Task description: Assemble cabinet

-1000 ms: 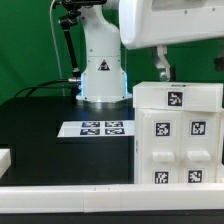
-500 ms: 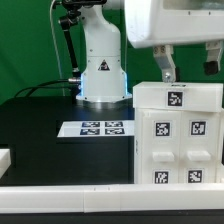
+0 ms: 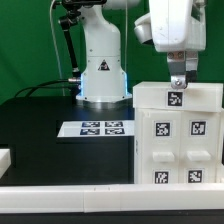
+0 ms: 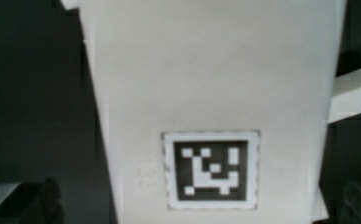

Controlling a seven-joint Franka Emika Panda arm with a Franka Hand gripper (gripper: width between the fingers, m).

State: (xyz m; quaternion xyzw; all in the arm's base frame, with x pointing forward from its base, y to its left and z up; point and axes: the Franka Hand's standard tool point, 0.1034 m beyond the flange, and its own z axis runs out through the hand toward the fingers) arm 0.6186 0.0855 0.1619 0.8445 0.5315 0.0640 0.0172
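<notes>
1. The cabinet (image 3: 178,135) stands on the black table (image 3: 50,130), at the exterior view's right; it is a white boxy shell with square black-and-white tags on its top and front faces.
2. The gripper (image 3: 179,84) hangs directly above the cabinet's top, its dark fingers (image 3: 178,80) pointing down at the top tag; whether they touch it cannot be told, but they stand fully open.
3. The marker board (image 3: 96,129) lies flat on the table just beside the cabinet, toward the exterior view's left.
4. The arm's white base (image 3: 100,65) rises behind the marker board, well apart from the cabinet.
5. A small white block (image 3: 4,158) sits at the table's edge, far from the cabinet on the exterior view's left.
</notes>
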